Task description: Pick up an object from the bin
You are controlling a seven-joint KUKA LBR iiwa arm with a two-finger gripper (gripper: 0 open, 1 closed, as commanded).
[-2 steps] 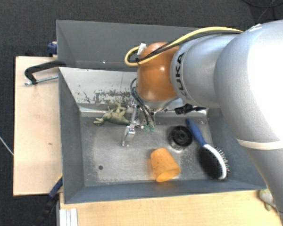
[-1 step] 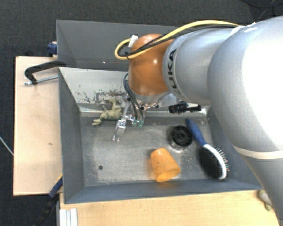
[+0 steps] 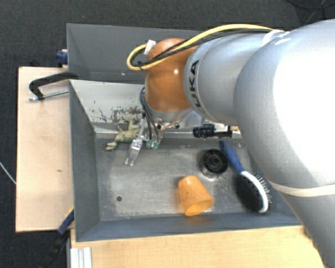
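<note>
End effector (image 3: pixel 138 145) hangs just beside the olive toy animal (image 3: pixel 121 137); open or closed, I cannot tell. Centre over the toy before closing.

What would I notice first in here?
The big silver robot arm with its orange cover reaches in from the right, its gripper down by a greenish toy animal at the bin's far wall. Then the orange cup lying on its side near the front, with a black hairbrush to its right.
</note>
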